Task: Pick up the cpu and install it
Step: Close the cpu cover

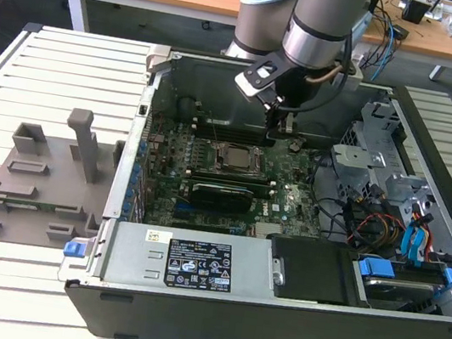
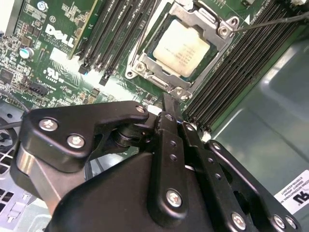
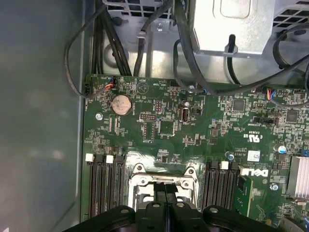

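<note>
Sitting flat in the metal-framed socket (image 2: 140,65) on the green motherboard (image 2: 53,53), the cpu (image 2: 181,48) showed its pale silvery top plate in the second wrist view. In the exterior view it appeared as a small grey square near the middle of the open computer case (image 1: 287,325). In the first wrist view the black gripper body covered most of the socket, so the chip could not be made out there.

The gripper (image 2: 167,104) hung beside the socket's edge, apart from the cpu. Its two fingers were pressed together with nothing between them. Whether their tips touched the board could not be told.

In the exterior view the arm (image 1: 318,21) came down from the far side of the case with its wrist pointing downward. It placed the gripper a little beyond the cpu, toward the exterior view's right.
</note>
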